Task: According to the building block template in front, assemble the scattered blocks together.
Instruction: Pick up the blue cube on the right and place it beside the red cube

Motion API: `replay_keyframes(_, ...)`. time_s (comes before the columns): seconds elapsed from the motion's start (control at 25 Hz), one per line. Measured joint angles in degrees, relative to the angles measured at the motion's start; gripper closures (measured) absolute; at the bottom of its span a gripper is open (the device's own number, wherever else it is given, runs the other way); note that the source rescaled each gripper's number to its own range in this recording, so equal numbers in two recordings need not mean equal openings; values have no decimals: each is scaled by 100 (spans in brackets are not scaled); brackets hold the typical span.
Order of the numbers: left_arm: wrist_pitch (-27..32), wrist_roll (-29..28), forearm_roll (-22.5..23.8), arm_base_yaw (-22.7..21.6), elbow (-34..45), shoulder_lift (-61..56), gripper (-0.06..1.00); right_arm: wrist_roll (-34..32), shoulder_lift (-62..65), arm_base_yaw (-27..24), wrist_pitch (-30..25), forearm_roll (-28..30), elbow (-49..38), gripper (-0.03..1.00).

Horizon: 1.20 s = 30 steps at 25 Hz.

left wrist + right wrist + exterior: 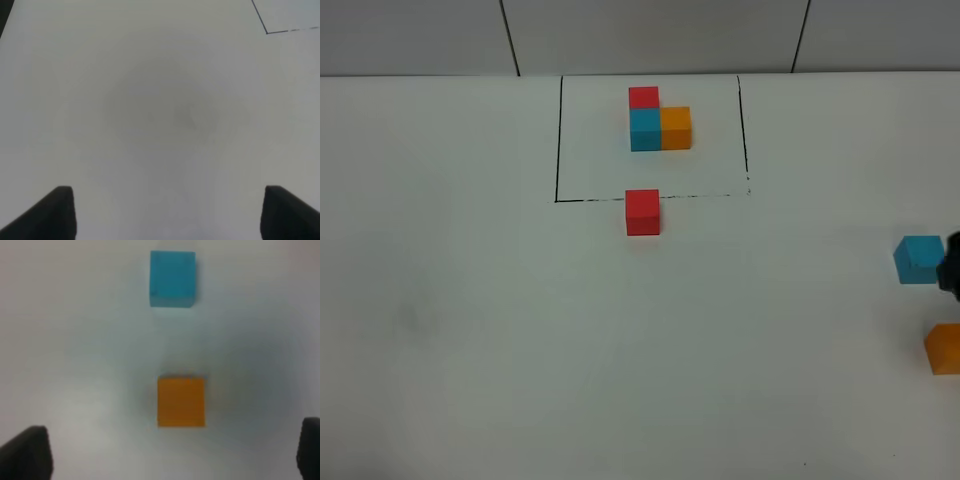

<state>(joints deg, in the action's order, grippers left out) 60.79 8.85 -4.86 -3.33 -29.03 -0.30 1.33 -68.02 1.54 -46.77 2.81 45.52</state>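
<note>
The template (658, 122) is a red, cyan-blue and orange cube cluster inside a black drawn rectangle at the far middle of the table. The loose red cube (642, 212) sits just in front of the rectangle's near line. The loose cyan-blue cube (919, 258) and orange cube (944, 348) sit apart at the right edge. In the right wrist view my right gripper (167, 455) is open and empty, with the orange cube (181, 401) ahead of it and the cyan-blue cube (172, 278) beyond. My left gripper (167, 212) is open and empty over bare table.
A dark part of the right arm (952, 262) shows at the right edge beside the cyan-blue cube. A corner of the black rectangle (266, 32) shows in the left wrist view. A tiled wall (650, 35) runs behind the white table (520, 330).
</note>
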Motion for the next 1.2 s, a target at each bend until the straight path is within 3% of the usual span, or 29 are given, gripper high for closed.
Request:
replay_keyframes(0.28,5,0,0,0,0,0,23,743,-2009,0,454,-467,910,-3)
replay_keyframes(0.48,5,0,0,0,0,0,23,916,-3044,-198,891,-830,1122,-3)
replay_keyframes(0.64,5,0,0,0,0,0,23,1049,-3623,-390,1106,-1078,1147,3)
replay_keyframes(0.76,5,0,0,0,0,0,23,1063,-3846,-449,1182,-1098,1147,13)
replay_keyframes(0.88,5,0,0,0,0,0,23,1064,-3890,-455,1309,-1104,1147,33)
replay_keyframes(1.04,5,0,0,0,0,0,23,972,-3903,-460,1411,-1104,1151,75)
replay_keyframes(1.2,5,0,0,0,0,0,23,707,-3903,-466,1406,-1104,1158,76)
